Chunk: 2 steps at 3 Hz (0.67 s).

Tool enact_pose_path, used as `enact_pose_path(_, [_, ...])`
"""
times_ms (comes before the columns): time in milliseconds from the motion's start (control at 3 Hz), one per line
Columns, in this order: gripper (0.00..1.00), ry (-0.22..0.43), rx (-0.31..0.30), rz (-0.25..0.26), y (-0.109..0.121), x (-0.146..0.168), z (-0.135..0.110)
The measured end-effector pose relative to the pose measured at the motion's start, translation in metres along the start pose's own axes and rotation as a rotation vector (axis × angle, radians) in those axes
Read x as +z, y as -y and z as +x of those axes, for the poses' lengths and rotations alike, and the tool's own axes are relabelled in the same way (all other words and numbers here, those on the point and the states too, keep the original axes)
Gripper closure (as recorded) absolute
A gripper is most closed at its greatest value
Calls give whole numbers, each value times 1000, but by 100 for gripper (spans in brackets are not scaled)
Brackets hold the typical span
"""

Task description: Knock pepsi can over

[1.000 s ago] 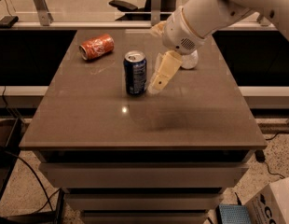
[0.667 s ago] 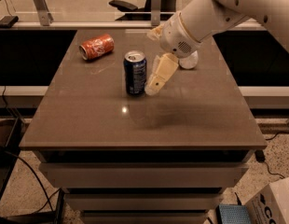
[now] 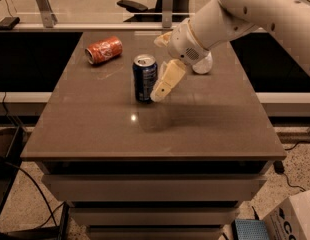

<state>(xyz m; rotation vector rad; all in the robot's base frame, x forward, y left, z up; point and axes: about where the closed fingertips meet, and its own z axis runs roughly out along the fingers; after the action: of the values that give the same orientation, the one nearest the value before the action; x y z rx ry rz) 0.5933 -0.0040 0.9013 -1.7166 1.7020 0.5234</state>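
End effector nearer, perhaps against pepsi can

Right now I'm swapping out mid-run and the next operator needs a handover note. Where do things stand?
Gripper: low over the table, right beside the pepsi can, its tip by the can's lower right side. I cannot tell whether it touches.
Pepsi can: upright, mid-table.
Orange can: on its side at the back left, not part of the job.
Done: the approach.
Left: push the pepsi can over, probably leftward.

Office-like lab, work table, chair behind (cables underfoot), hand above it.
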Motion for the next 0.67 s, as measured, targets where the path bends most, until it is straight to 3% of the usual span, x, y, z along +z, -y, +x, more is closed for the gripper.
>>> enact_pose_path(667, [0, 51, 44, -28, 5, 19, 2])
